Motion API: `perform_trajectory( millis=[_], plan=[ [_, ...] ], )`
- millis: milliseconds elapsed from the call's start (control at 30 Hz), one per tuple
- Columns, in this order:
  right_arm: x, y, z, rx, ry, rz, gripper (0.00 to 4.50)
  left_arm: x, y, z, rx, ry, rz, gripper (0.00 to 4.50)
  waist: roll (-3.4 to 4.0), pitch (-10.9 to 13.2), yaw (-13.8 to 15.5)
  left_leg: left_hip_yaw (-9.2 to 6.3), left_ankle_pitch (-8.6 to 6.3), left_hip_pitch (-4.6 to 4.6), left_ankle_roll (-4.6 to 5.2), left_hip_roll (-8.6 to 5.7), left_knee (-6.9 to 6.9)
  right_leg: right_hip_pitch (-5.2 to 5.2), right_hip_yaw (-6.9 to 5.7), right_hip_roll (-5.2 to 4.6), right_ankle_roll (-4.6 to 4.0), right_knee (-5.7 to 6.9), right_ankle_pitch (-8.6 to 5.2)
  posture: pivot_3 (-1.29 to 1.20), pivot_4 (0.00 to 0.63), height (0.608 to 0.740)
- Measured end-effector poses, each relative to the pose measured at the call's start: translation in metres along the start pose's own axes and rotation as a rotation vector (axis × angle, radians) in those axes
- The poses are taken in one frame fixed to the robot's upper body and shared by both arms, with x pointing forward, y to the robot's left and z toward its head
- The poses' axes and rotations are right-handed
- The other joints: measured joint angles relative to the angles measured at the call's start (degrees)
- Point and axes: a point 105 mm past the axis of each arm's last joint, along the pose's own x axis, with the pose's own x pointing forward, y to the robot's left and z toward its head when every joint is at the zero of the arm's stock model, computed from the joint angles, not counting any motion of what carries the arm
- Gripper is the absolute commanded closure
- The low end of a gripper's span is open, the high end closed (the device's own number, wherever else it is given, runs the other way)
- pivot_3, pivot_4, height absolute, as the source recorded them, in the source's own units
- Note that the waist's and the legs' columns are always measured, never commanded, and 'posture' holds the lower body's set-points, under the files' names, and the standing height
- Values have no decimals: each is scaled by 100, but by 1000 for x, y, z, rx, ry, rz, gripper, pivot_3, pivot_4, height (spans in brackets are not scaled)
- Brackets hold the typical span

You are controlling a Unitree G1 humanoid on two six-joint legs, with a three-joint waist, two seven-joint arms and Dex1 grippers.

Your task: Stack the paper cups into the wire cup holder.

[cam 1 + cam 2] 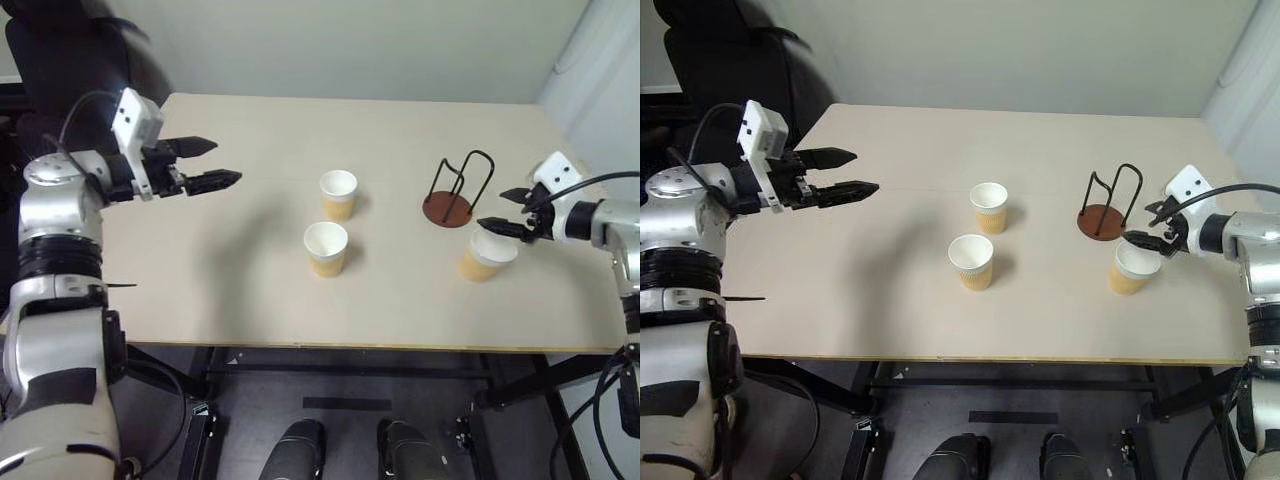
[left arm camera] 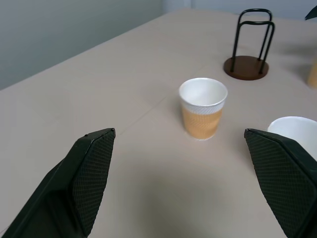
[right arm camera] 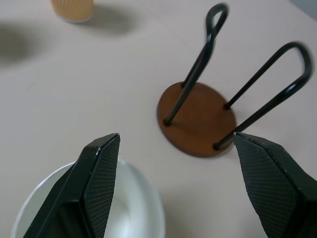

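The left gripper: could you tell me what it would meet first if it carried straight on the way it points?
Probably the farther paper cup, centred ahead of the open left gripper; height is hard to judge, so it might pass over.

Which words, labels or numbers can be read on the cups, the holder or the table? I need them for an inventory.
None can be read.
Cups: plain tan sides, white inside, no print.
Holder: bare black wire on a brown base.
Table: bare, no marks.
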Motion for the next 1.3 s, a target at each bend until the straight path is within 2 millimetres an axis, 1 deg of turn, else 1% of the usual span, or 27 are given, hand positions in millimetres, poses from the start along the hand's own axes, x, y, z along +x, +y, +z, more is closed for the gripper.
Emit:
perform_trajectory(
  millis=[200,367,433,567,633,700,767,833,967,1167,1300],
  plan=[
    [-10,-2,2,2,-5,-36,801,17,-4,9,22,-21,-46,40,0,0,-36,-1,2,5,-3,2,-2,1,1,2,3,2,1,0,150,740],
    [-11,3,1,19,-6,-24,801,30,-10,11,22,-33,-91,40,-1,0,-49,1,3,3,-1,2,-1,0,3,3,32,-1,18,0,150,740],
    [-12,4,5,35,-19,-22,801,34,-11,18,24,-49,-105,40,-1,1,-47,1,3,2,-1,2,-1,0,3,3,32,-2,18,0,150,740],
    [-13,6,13,65,-48,-22,801,44,-14,38,68,-88,-134,40,-1,0,-42,2,2,2,2,1,-2,3,4,3,23,-8,12,0,150,740],
    [-10,5,16,73,-63,-33,801,50,-17,41,75,-93,-149,40,-1,1,-52,2,2,3,2,1,-1,2,7,3,26,-6,13,0,150,740],
    [-6,2,23,78,-85,-48,801,57,-22,39,72,-99,-172,40,0,1,-55,2,4,3,5,3,-1,-1,7,2,44,-3,24,0,150,740],
    [-3,-1,28,76,-101,-60,801,60,-23,36,63,-97,-179,40,0,1,-61,2,4,3,5,4,-1,-2,4,6,45,-2,25,0,150,740],
    [2,0,30,71,-102,-57,801,60,-23,35,64,-96,-178,40,-1,1,-73,1,4,3,4,6,-4,-3,4,8,48,-3,26,0,150,740],
    [23,2,34,66,-97,-43,801,58,-22,35,69,-96,-173,40,0,1,-85,1,4,2,4,6,-5,-8,7,7,51,-1,29,0,150,740],
    [42,-1,32,36,-80,-48,801,53,-19,36,74,-93,-164,40,2,2,-80,-5,3,-4,4,5,-9,-14,3,3,47,0,27,0,150,740],
    [54,1,35,3,-77,-46,801,51,-18,36,75,-92,-160,40,3,3,-72,-4,2,-8,2,3,-12,-19,-2,5,45,-1,25,0,150,740]
  ],
)
